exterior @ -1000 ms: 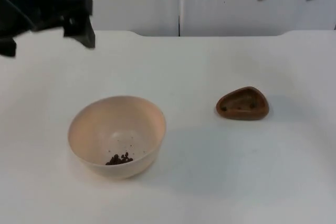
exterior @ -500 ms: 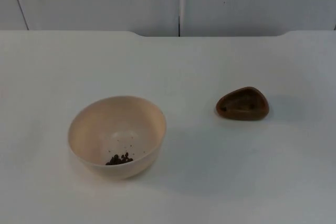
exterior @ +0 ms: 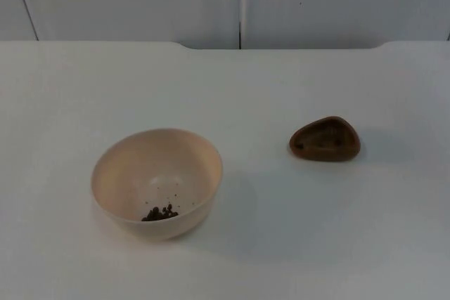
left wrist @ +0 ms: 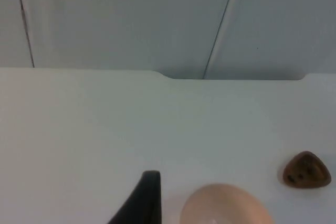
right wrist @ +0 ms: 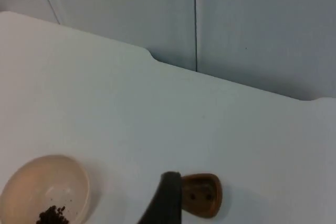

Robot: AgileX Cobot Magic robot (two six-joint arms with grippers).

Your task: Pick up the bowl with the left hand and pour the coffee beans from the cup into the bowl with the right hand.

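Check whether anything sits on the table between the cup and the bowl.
Nothing visible does. The brown cup and the beige bowl stand apart on the white table, with only bare surface between them. A few coffee beans already lie inside the bowl.

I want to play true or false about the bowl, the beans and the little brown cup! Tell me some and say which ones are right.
1. The round beige bowl stands on the white table. True.
2. The dark coffee beans lie inside the bowl. True.
3. The small brown wooden cup sits inside the bowl. False: it stands on the table, apart from the bowl.
4. The cup is full of beans. False: only a few dark specks show inside it.
5. A gripper is holding the bowl. False: nothing touches it; a black fingertip of the left gripper only shows beside the bowl in the left wrist view.
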